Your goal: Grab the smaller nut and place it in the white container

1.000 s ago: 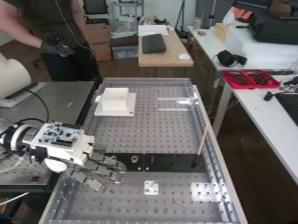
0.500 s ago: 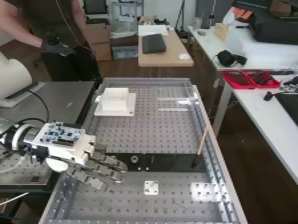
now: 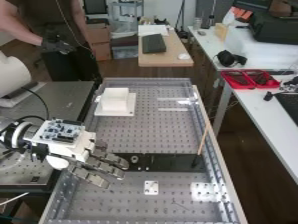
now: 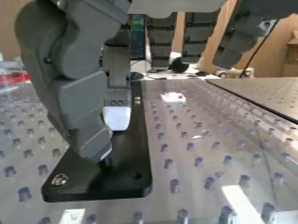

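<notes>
At the left of the worktop [image 3: 126, 135] my hand [image 3: 90, 176] hangs low over one end of a flat black bar [image 3: 169, 162], open, its fingers loosely bent; I can make out nothing in its hold. Right at the tip of my thumb there is a glint of metal [image 4: 105, 154], which I take for the smaller nut on the bar, though I can't be sure. If so, it lies directly below the hand, and the coming move is a careful closing of thumb and finger, not a reach; pressed askew, the nut could tip or slide. The bar's long axis runs left to right. The white container [image 3: 114, 107] stands beyond it, on the far side, slightly right of me. Further right, the bearing [image 3: 134, 159] stands on the bar, and a small white plate [image 3: 151, 188] lies nearer. A thin wooden stick [image 3: 203, 140] leans by the bar's right end. Past that is a white bench [image 3: 273, 125] with a red tray [image 3: 247, 79].
</notes>
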Robot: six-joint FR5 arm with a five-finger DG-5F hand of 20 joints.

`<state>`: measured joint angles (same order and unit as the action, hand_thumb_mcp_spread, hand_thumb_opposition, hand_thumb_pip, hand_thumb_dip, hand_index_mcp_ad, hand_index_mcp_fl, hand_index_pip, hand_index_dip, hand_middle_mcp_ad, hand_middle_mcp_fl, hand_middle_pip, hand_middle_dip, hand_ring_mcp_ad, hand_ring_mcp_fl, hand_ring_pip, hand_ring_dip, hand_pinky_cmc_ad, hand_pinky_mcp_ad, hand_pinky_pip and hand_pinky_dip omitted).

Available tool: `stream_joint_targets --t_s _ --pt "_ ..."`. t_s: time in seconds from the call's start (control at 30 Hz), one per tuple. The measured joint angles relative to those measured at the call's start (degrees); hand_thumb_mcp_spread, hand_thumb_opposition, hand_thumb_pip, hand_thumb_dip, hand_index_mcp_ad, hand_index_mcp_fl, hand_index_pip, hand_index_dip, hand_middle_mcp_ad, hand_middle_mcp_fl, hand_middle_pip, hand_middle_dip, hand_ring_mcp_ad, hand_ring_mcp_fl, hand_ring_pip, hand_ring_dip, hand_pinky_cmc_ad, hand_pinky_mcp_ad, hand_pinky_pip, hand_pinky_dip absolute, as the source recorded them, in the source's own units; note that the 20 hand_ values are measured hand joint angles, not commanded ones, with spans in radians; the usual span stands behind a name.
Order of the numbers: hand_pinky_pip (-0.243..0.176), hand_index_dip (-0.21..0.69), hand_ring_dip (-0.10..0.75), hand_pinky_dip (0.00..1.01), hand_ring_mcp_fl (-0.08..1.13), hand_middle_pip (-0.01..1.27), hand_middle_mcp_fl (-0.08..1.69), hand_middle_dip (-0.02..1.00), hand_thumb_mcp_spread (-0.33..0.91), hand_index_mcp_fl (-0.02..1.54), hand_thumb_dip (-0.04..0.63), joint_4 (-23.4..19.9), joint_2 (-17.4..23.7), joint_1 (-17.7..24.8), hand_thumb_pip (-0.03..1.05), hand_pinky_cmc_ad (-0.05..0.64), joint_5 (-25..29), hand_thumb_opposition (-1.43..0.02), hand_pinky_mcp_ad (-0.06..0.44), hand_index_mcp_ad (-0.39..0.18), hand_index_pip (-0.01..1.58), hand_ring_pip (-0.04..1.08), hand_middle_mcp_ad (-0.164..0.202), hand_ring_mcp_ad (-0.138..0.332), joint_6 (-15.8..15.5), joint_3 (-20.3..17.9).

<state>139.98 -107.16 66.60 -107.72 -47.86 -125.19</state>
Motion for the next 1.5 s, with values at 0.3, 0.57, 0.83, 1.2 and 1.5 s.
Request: stream_joint_targets --t_s 0.3,0.57,0.83,1.2,1.5 --pt "-0.075 0.236 0.099 0.2 0.0 0.14 0.02 0.27 0.47 0.38 0.227 2.23 2.02 0.73 0.58 0.316 -0.81 -0.94 0.211 -0.187 1.53 0.09 0.077 0.129 -0.17 0.45" --pt "-0.075 0.236 0.108 0.2 0.0 0.14 0.02 0.27 0.47 0.38 0.227 7.29 5.69 4.0 0.58 0.316 -3.17 -0.94 0.211 -0.187 1.53 0.09 0.079 0.126 -0.76 1.7" --pt "-0.075 0.236 0.105 0.2 0.0 0.14 0.02 0.27 0.47 0.38 0.227 13.29 7.53 10.72 0.58 0.314 -7.21 -0.94 0.216 -0.187 1.53 0.09 0.084 0.129 -0.88 4.69" --pt "-0.075 0.236 0.108 0.2 0.0 0.14 0.03 0.28 0.47 0.38 0.227 16.58 6.12 20.45 0.58 0.316 -12.61 -0.94 0.195 -0.183 1.53 0.09 0.077 0.129 0.48 8.35" --pt "-0.075 0.236 0.108 0.2 0.0 0.14 0.03 0.28 0.47 0.38 0.227 16.92 3.62 25.88 0.58 0.316 -12.41 -0.94 0.195 -0.183 1.53 0.09 0.082 0.129 2.13 9.74"
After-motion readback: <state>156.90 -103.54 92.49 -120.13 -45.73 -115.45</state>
